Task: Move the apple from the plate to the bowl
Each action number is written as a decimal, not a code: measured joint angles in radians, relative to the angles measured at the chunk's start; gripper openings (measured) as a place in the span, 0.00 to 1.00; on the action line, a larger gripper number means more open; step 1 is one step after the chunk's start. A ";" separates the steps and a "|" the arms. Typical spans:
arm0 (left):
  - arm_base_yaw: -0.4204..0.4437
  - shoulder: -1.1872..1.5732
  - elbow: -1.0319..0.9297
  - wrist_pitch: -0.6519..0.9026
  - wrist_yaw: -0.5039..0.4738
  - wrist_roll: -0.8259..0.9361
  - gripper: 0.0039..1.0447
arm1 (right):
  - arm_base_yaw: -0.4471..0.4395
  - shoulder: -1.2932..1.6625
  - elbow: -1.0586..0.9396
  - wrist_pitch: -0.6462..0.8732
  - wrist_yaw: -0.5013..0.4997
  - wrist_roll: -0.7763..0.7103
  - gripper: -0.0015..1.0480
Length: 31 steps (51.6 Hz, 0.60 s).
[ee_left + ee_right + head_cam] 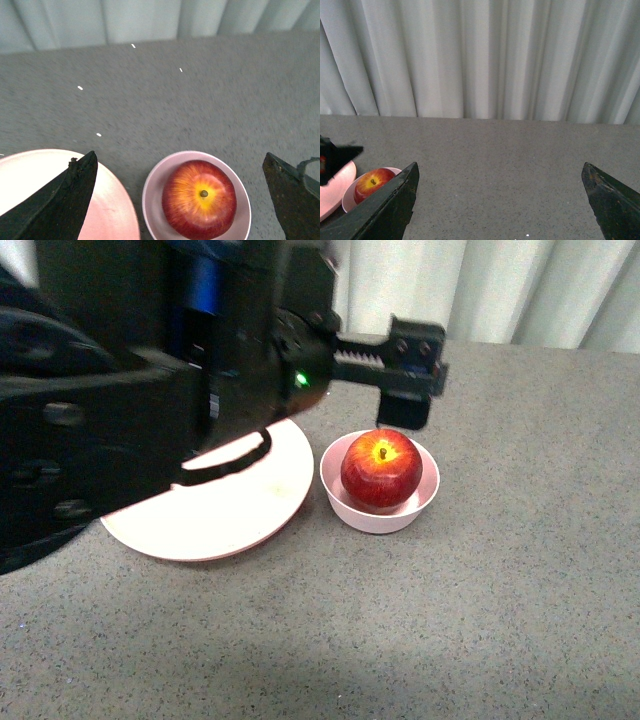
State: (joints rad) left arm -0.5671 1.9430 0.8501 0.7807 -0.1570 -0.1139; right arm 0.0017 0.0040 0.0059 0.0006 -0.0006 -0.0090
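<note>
1. Front view: nearest you is the left arm (110, 420), a black mass that fills that side of the picture and hides part of the plate (220, 515). The left gripper (385, 380) hangs above the bowl (345, 508). Only one finger (405, 405) shows clearly here, and it touches nothing.
2. Directly below that gripper, the apple (380, 470) sits upright in the bowl with its stem up. What you can see of the plate, just beside the bowl on the arm's side, is bare.
3. By my reading the transfer itself is done. What is left is to lift the left arm clear and check that the apple rests steady.
4. A small green light (298, 380) glows on the arm. You will find no brand, label or lettering in this view.
5. Left wrist view: the jaws are spread wide and hold nothing. The apple and bowl lie between the two fingertips, below them, clear of both. The plate's rim is by one fingertip. A few white flecks dot the table (160, 100) beyond, and there is no writing.
6. Right wrist view: the right gripper (497, 207) is also spread and empty, over bare table. The apple in its bowl is well off to one side of it, outside the jaws. The curtain (480, 55) behind bears no print.
</note>
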 joint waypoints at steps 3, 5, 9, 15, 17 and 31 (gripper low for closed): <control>0.008 -0.060 -0.063 0.064 0.000 0.003 0.94 | 0.000 0.000 0.000 0.000 0.000 0.000 0.91; 0.014 -0.093 -0.101 0.095 0.002 0.004 0.94 | 0.000 0.000 0.000 0.000 0.000 0.000 0.91; 0.026 -0.174 -0.195 0.116 -0.016 -0.002 0.94 | 0.000 0.000 0.000 0.000 0.000 0.000 0.91; 0.043 -0.286 -0.317 0.101 -0.060 -0.015 0.94 | 0.000 0.000 0.000 0.000 -0.001 0.000 0.91; 0.047 -0.315 -0.342 0.095 -0.076 -0.015 0.94 | 0.000 0.000 0.000 0.000 0.000 0.000 0.91; 0.077 -0.377 -0.472 0.358 -0.288 0.065 0.74 | 0.000 0.000 0.000 0.000 -0.001 0.000 0.91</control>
State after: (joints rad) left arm -0.4900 1.5661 0.3779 1.1389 -0.4450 -0.0486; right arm 0.0017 0.0040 0.0059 0.0006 -0.0013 -0.0093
